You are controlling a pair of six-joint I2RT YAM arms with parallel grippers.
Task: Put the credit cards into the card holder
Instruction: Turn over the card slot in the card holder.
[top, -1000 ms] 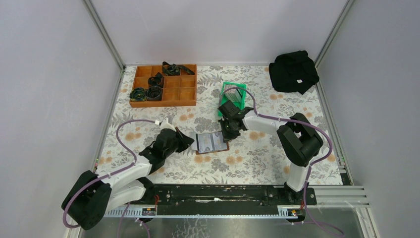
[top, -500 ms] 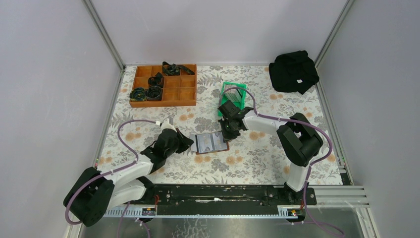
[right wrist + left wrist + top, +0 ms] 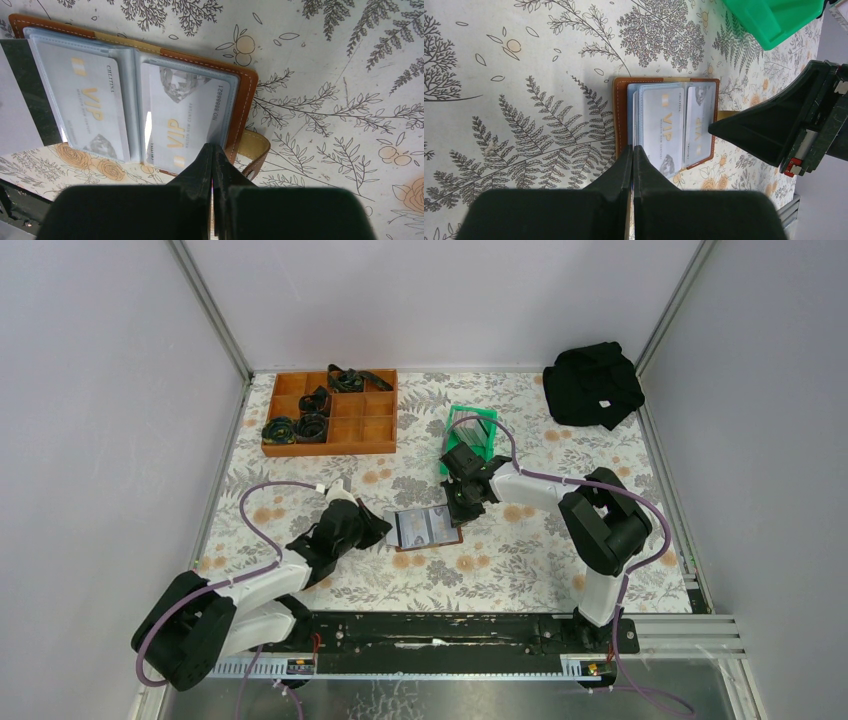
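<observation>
Top external view: card holder [image 3: 429,544] lies opened flat in the middle of the floral worktop [image 3: 530,550], right between the two arms.
Inside it: two silver credit cards [image 3: 182,117] marked VIP sit side by side in clear sleeves, faces up.
Left edge: left tool [image 3: 632,151] has its jaws pressed together with a white card between them, tip right at the holder's left rim.
Right edge: right tool [image 3: 213,150] has its jaws together and empty, tip down at the holder's right rim.
Tab: snap tab [image 3: 254,150] pokes out just beside that right tip.
Farther back: green bin [image 3: 471,430], just beyond the right tool.
Far left: wooden tray [image 3: 352,430] with dark coiled items in several compartments.
Far right corner: black bag [image 3: 592,383], well apart.
</observation>
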